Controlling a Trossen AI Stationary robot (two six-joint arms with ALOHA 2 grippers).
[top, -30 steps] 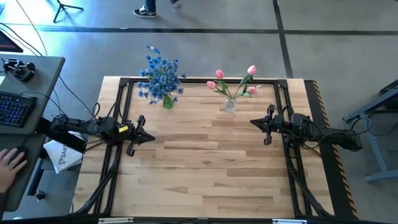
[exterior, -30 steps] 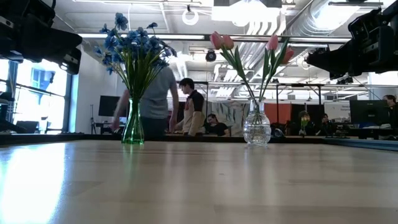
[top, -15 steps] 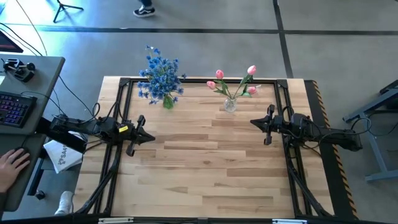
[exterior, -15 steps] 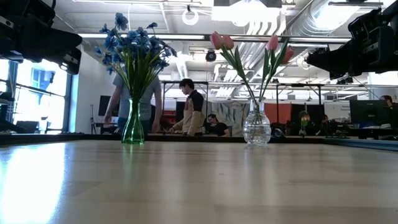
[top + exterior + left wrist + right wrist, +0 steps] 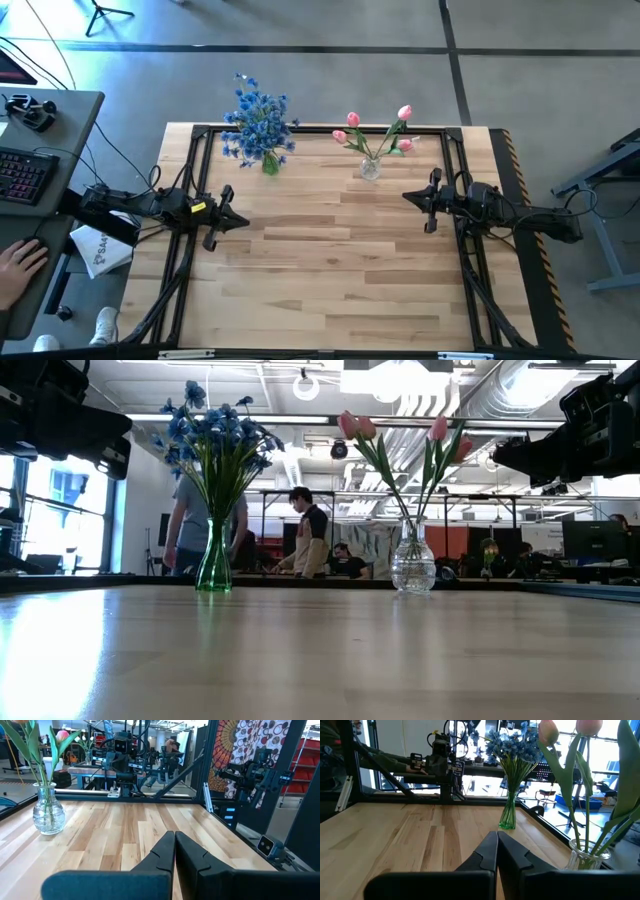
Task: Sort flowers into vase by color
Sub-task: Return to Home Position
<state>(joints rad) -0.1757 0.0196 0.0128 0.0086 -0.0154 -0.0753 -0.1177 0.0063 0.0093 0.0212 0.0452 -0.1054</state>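
Observation:
Blue flowers (image 5: 258, 120) stand in a green glass vase (image 5: 214, 565) near the table's far edge, left of the middle. Pink flowers (image 5: 375, 134) stand in a clear glass vase (image 5: 412, 568) to the right of it; their stems go down into the vases. My left gripper (image 5: 238, 223) is shut and points level at the table's left side, above the wood. My right gripper (image 5: 410, 197) is shut and points level at the right side. In each wrist view the two dark fingers (image 5: 175, 851) (image 5: 497, 850) meet with nothing between them.
A black frame (image 5: 320, 130) runs along the table's far and side edges. The bare wood (image 5: 330, 260) between the arms is open. A desk with a keyboard (image 5: 20, 175) and a person's hand (image 5: 15, 265) lie left of the table. People stand in the room beyond.
Both arms have kept still and the flowers have not moved. A person in the room behind the table has walked toward the left past the green vase.

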